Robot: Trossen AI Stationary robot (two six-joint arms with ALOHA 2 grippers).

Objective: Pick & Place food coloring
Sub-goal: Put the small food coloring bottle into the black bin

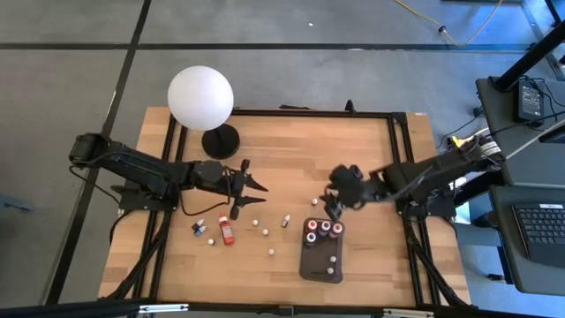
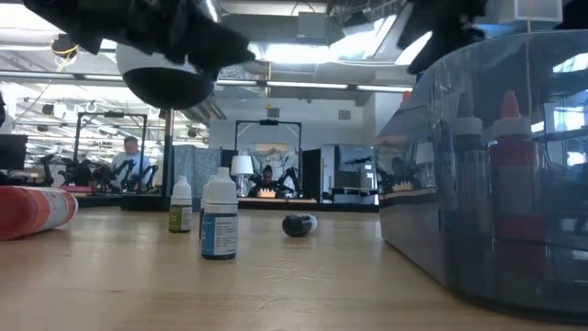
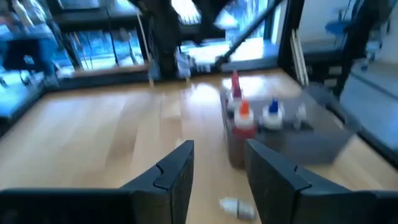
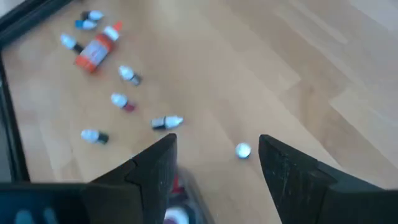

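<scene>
Small food coloring bottles lie scattered on the wooden table: a larger red one (image 1: pixel 226 230) on its side, tiny ones near it (image 1: pixel 199 228), (image 1: pixel 255 223), (image 1: pixel 286 221), (image 1: pixel 271 253). Four bottles (image 1: pixel 324 228) stand upright in the far end of the dark grey tray (image 1: pixel 320 261). My left gripper (image 1: pixel 253 185) hovers open above the table, left of the tray; its wrist view shows the tray's bottles (image 3: pixel 244 121) ahead. My right gripper (image 1: pixel 333 206) hangs open over the tray's far edge, above a white-capped bottle (image 4: pixel 242 150). Neither gripper holds anything.
The white globe lamp (image 1: pixel 201 98) stands on its black base (image 1: pixel 221 140) at the far left of the table. A black frame (image 1: pixel 397 168) borders the tabletop. In the low view, two bottles stand upright (image 2: pixel 219 216), one lies dark (image 2: pixel 299 224); people sit in the room behind.
</scene>
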